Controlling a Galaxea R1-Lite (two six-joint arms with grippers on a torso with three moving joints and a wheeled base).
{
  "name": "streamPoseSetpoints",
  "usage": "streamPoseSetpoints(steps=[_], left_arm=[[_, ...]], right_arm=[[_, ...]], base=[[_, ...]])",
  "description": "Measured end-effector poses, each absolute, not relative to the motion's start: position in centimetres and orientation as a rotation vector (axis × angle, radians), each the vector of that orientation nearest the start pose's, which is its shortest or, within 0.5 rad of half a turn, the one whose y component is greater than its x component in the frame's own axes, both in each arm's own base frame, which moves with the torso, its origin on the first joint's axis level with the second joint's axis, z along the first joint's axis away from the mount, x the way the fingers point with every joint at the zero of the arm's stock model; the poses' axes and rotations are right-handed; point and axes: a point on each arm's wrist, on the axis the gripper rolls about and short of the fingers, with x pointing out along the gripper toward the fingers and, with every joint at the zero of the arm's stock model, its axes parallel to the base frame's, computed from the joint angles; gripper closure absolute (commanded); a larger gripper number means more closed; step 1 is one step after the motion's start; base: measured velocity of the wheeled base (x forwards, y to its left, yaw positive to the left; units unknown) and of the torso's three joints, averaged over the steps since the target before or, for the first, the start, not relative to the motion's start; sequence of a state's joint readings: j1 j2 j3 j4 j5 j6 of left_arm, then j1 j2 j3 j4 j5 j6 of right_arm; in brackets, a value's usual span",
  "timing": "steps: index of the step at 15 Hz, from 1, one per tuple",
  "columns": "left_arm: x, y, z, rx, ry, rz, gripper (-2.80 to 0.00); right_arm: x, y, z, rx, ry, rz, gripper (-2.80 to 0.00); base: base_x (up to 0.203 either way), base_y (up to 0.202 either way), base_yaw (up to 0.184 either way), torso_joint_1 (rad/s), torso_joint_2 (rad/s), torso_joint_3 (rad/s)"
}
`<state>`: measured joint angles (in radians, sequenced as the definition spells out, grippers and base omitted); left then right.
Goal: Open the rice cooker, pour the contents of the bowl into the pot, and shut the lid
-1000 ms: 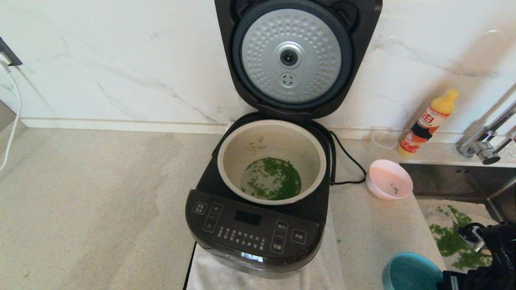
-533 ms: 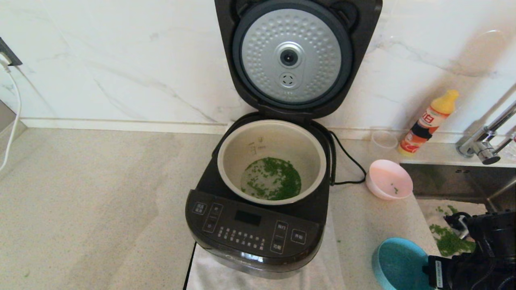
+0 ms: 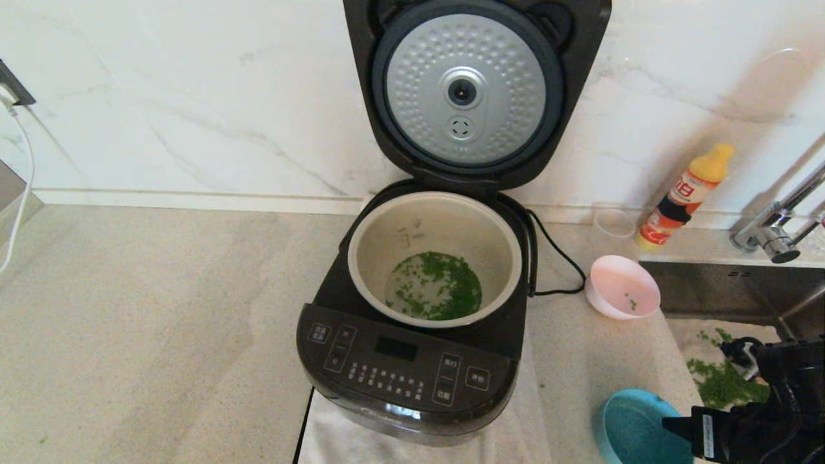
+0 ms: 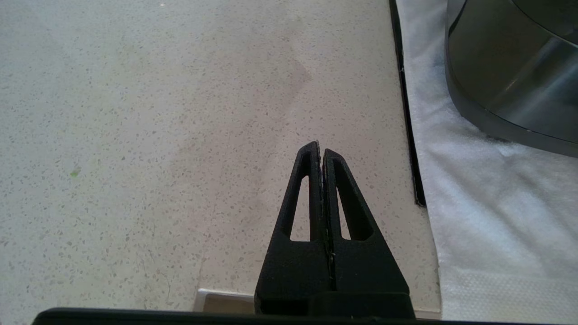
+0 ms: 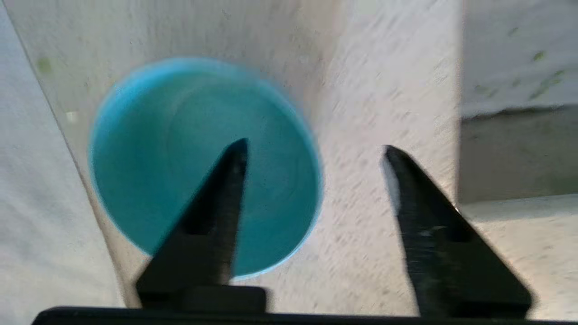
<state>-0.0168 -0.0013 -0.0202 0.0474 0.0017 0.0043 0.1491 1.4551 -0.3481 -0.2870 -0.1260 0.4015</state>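
The rice cooker [image 3: 406, 367] stands mid-counter with its lid [image 3: 464, 90] hinged upright, silver disc facing me. Green bits [image 3: 438, 293] lie scattered over the floor of the cream pot [image 3: 445, 222]. To the cooker's right sits the pink bowl [image 3: 612, 283], upright, with only a few green bits [image 3: 630, 301] inside. My right gripper [image 5: 316, 145] is open low at the near right, one finger over a teal bowl [image 5: 180, 158] and the other over bare counter. My left gripper [image 4: 319, 146] is shut and empty above the counter, beside the cooker's base [image 4: 510, 67].
The teal bowl [image 3: 635, 432] rests at the counter's near right beside my right arm [image 3: 760, 419]. More green bits [image 3: 722, 383] lie spilled inside the sink [image 3: 728, 290]. An orange bottle [image 3: 686, 193] and faucet [image 3: 773, 235] stand behind. A white cloth [image 4: 474, 203] lies under the cooker.
My right arm has shifted left and the teal bowl has moved left with it. The right gripper's fingers now stand apart. Cooker, pink bowl and left arm have not moved.
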Motion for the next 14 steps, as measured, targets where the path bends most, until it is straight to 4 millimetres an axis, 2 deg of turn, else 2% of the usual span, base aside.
streamPoseSetpoints(steps=[3, 4, 10, 14], left_arm=[[-2.4, 0.0, 7.6, 0.005, 0.025, -0.016, 0.0], [-2.4, 0.0, 7.6, 0.005, 0.026, -0.016, 0.0], [-2.4, 0.0, 7.6, 0.005, 0.026, -0.016, 0.0], [-2.4, 0.0, 7.6, 0.005, 0.025, -0.016, 0.0]], right_arm=[[17.3, 2.0, 11.8, 0.258, 0.679, -0.195, -2.8], [16.9, 1.8, 12.5, 0.248, 0.634, -0.214, 0.0], [14.9, -1.3, 15.1, 0.126, 0.476, -0.376, 0.0], [15.1, -4.2, 17.8, 0.054, 0.357, -0.551, 0.0]], base=[[0.0, 0.0, 0.0, 0.0, 0.0, 0.0], [0.0, 0.0, 0.0, 0.0, 0.0, 0.0], [0.0, 0.0, 0.0, 0.0, 0.0, 0.0], [0.0, 0.0, 0.0, 0.0, 0.0, 0.0]])
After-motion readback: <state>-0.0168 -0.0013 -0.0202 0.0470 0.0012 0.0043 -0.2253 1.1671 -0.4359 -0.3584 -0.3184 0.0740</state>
